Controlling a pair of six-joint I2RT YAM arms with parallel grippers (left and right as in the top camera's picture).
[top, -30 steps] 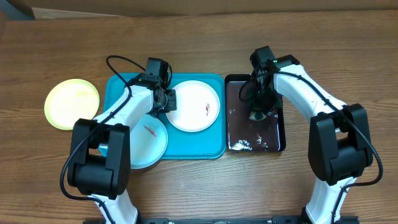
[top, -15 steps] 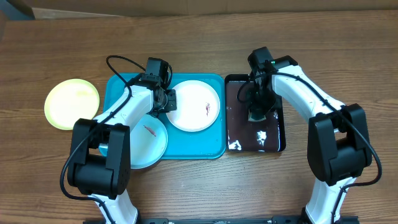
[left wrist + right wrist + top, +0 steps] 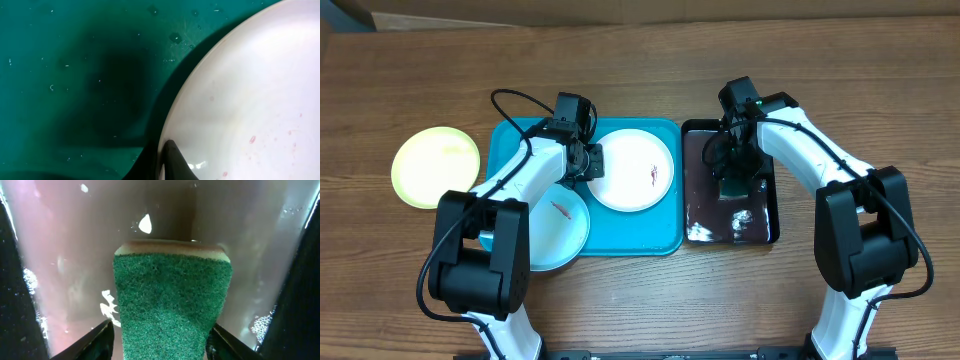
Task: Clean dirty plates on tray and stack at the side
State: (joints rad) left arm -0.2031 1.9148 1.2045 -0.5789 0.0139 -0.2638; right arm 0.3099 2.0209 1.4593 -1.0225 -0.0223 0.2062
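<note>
The turquoise tray (image 3: pixel 660 235) holds two plates. The white plate (image 3: pixel 632 160) lies at its back right with red-brown bits on it, and the pale blue plate (image 3: pixel 565 235) lies at the front left with one bit. A yellow-green plate (image 3: pixel 435 165) rests on the table left of the tray. My left gripper (image 3: pixel 590 163) is shut on the white plate's (image 3: pixel 250 90) left rim, one finger (image 3: pixel 172 160) over the rim above the tray (image 3: pixel 75 75). My right gripper (image 3: pixel 735 172) stands open in the black bin, jaws either side of a green sponge (image 3: pixel 172 295).
The glossy black bin (image 3: pixel 767 215) sits right of the tray, wet, with white foam patches (image 3: pixel 705 232) at its front. Bare wooden table lies all around, and a cardboard edge runs along the back.
My right gripper has opened and let go of the green sponge, which now lies in the bin between its jaws. Foam in the bin has shifted. The left arm has not moved.
</note>
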